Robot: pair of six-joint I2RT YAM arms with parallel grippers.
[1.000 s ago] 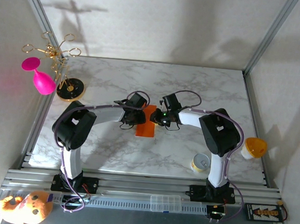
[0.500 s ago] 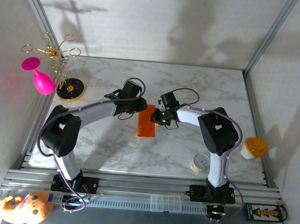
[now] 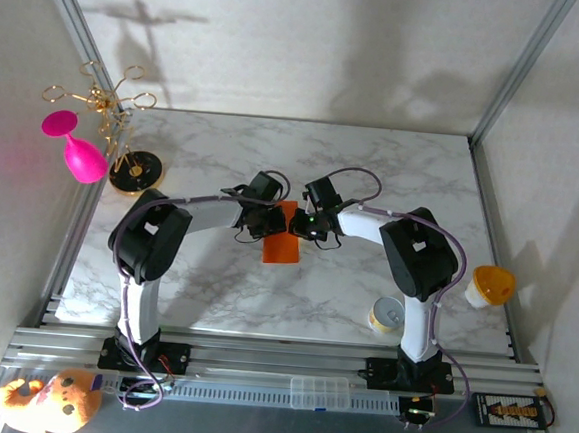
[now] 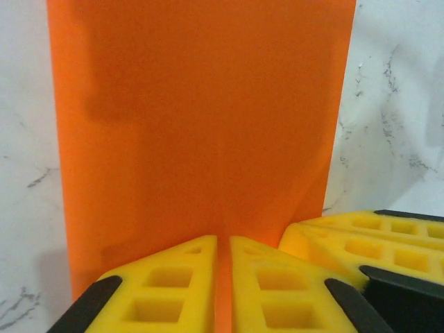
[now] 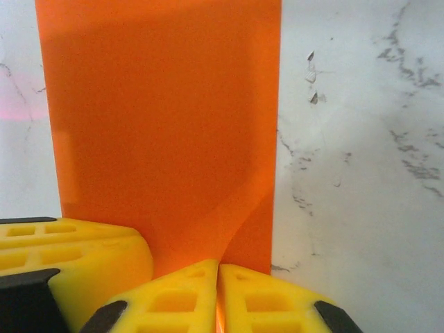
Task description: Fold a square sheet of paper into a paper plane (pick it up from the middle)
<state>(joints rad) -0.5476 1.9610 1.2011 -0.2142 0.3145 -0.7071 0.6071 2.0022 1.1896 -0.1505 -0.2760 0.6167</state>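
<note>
The square sheet of paper (image 3: 284, 240) is bright orange and lies on the marble table (image 3: 393, 175) as a long narrow rectangle, not as a paper plane. Both grippers meet near its middle. My left gripper (image 3: 268, 221) is nearly shut there, and a thin orange strip (image 4: 201, 118) runs between its yellow fingertips (image 4: 223, 239). My right gripper (image 3: 302, 223) is shut, pinching a raised fold of the paper (image 5: 159, 118) between its fingertips (image 5: 218, 267). Each wrist view catches the other gripper's yellow fingers (image 4: 361, 236) (image 5: 69, 253) close beside its own.
A small yellow can (image 3: 389, 315) stands near the right arm's base, with an orange-yellow cup (image 3: 491, 285) off the table's right edge. A pink goblet (image 3: 74, 149) and a gold stand (image 3: 127, 139) sit at the far left. Metal frame posts border the table.
The left arm swung out and came back to the paper's middle, and its jaws nearly closed on the paper. The right gripper stayed at the paper and tightened slightly.
</note>
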